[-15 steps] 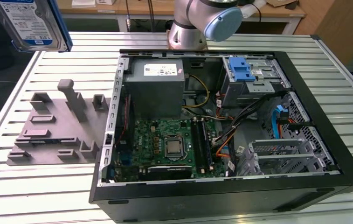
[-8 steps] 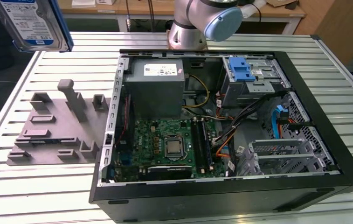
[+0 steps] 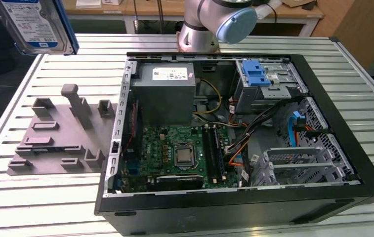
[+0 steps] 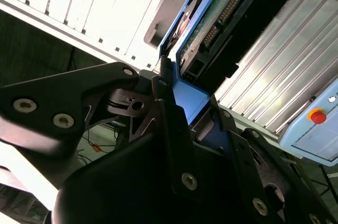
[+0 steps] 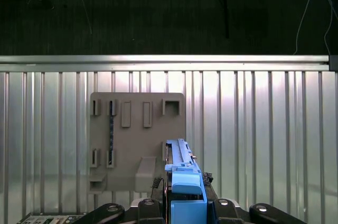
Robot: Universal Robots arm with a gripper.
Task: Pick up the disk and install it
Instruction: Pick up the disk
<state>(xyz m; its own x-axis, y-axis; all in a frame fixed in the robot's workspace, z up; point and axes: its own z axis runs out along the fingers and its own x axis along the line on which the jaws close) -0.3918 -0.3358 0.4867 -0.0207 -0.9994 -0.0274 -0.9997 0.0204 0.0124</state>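
The fingers (image 4: 171,129) are clamping the disk (image 4: 222,7) by its blue bracket, holding it high over the counter (image 5: 264,129), with a grey tray (image 5: 137,139) lying below the fingers

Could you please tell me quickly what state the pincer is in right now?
The pincer: closed, holding the disk.

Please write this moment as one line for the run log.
gripper: shut on disk | disk: in air, clear of grey fixture | computer case: open, disk not yet installed
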